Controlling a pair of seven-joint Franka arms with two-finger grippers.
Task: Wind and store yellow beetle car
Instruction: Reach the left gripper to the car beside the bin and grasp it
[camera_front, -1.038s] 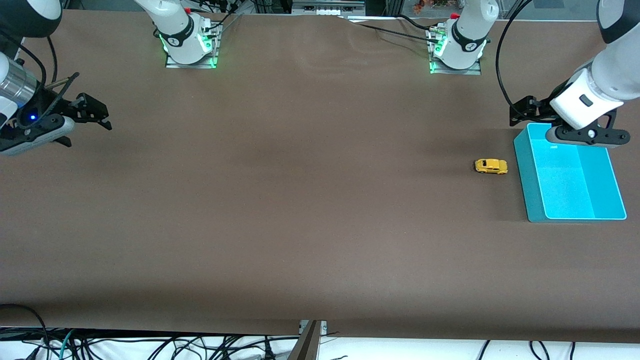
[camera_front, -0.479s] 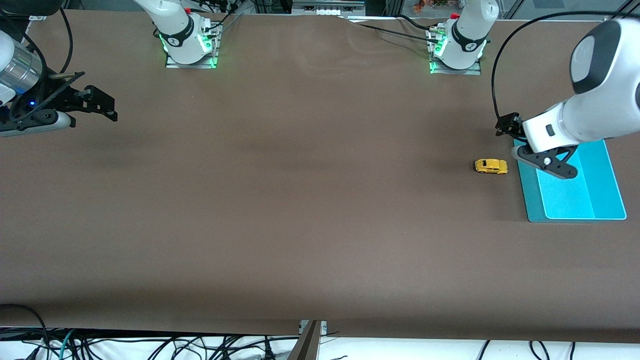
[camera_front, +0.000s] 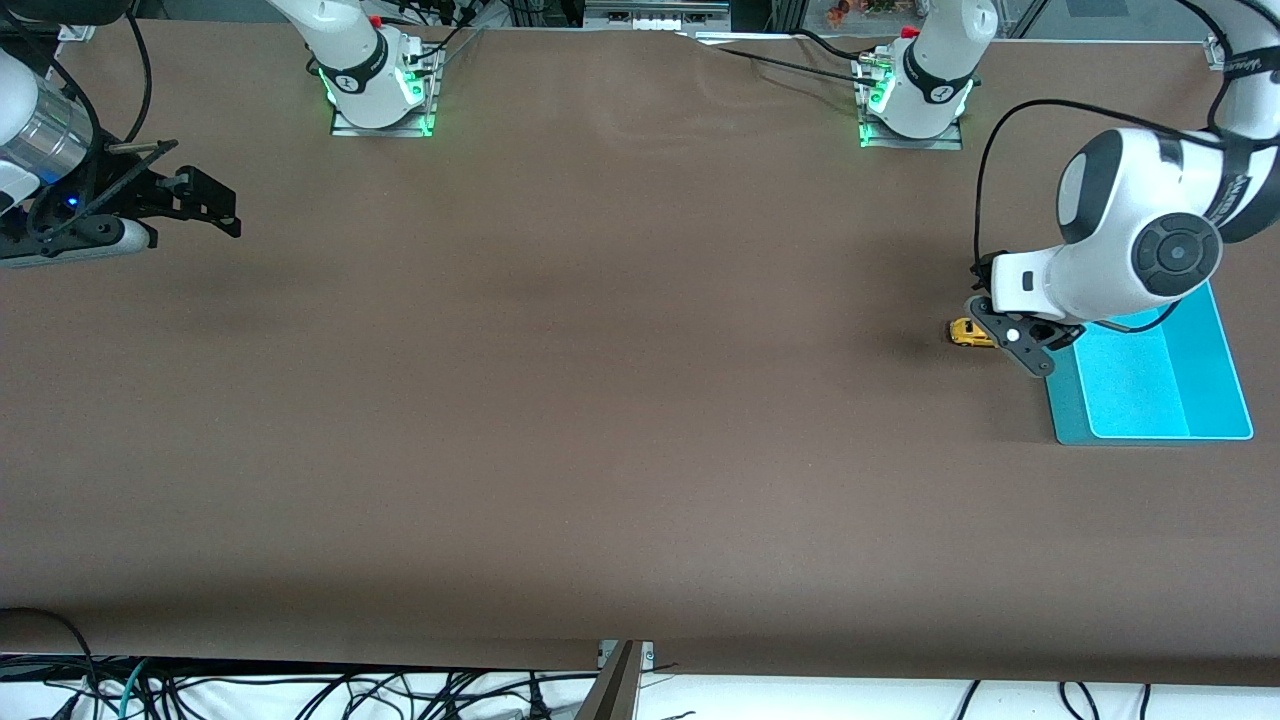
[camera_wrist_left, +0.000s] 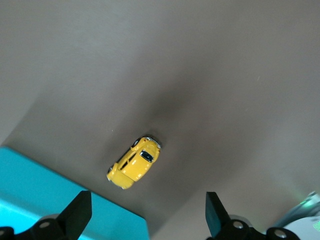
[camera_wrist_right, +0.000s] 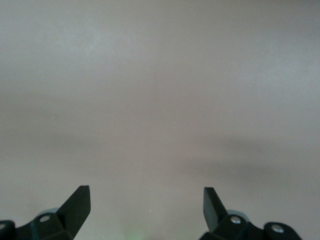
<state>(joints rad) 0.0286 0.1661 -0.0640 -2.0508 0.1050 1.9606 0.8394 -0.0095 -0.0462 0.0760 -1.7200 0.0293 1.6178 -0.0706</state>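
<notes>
The yellow beetle car (camera_front: 964, 332) stands on the brown table beside the teal bin (camera_front: 1150, 400), toward the left arm's end. My left gripper (camera_front: 1012, 338) hangs open well above the car and the bin's near corner, hiding part of the car in the front view. In the left wrist view the car (camera_wrist_left: 135, 165) lies ahead of the open left gripper (camera_wrist_left: 146, 217), not between its fingers, with the bin's corner (camera_wrist_left: 35, 190) beside it. My right gripper (camera_front: 215, 205) waits open over bare table at the right arm's end, and the right wrist view shows the right gripper (camera_wrist_right: 146, 210) holding nothing.
The teal bin holds nothing that I can see. Both arm bases (camera_front: 380, 90) (camera_front: 915, 100) stand along the table's edge farthest from the front camera. Cables hang below the table's edge nearest that camera (camera_front: 400, 690).
The left arm has swung from over the bin toward the car and come lower. The right gripper has shifted slightly. The car has not moved.
</notes>
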